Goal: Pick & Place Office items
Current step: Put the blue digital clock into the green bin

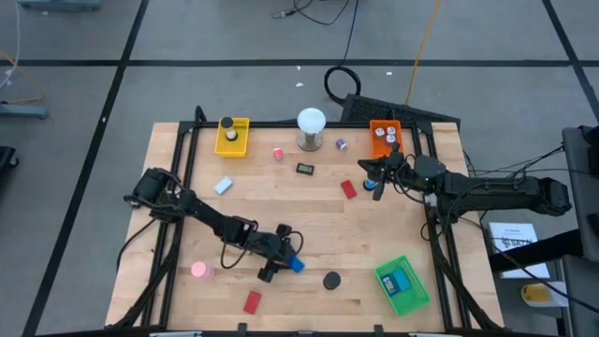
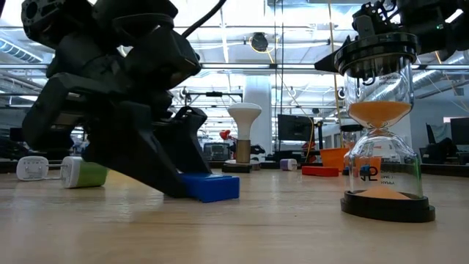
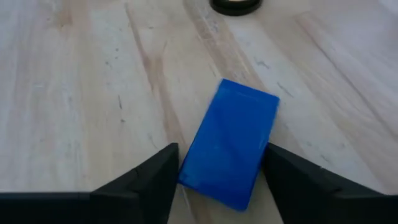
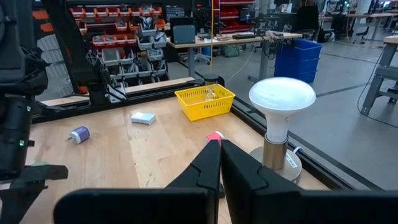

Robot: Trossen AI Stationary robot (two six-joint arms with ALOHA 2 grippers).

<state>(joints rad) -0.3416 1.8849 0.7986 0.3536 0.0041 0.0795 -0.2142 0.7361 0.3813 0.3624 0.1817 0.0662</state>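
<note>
Left gripper (image 3: 217, 177) open astride the blue block (image 3: 230, 142) near the black round piece (image 1: 331, 280) — better squared to its skew before closing; right gripper (image 4: 221, 158) shut, idle.

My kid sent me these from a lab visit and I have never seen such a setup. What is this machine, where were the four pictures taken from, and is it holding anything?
It is a robot with two dark arms at a wooden table. One picture looks straight down, one looks level across the tabletop, and two come from cameras on the wrists. The left gripper is low on the table, its open fingers on either side of a blue flat block that lies flat, not lifted. The right gripper waits shut and empty near the orange tray. Also there: a yellow tray, a green tray, a white light bulb on a metal base, and small red, pink and black pieces.
</note>
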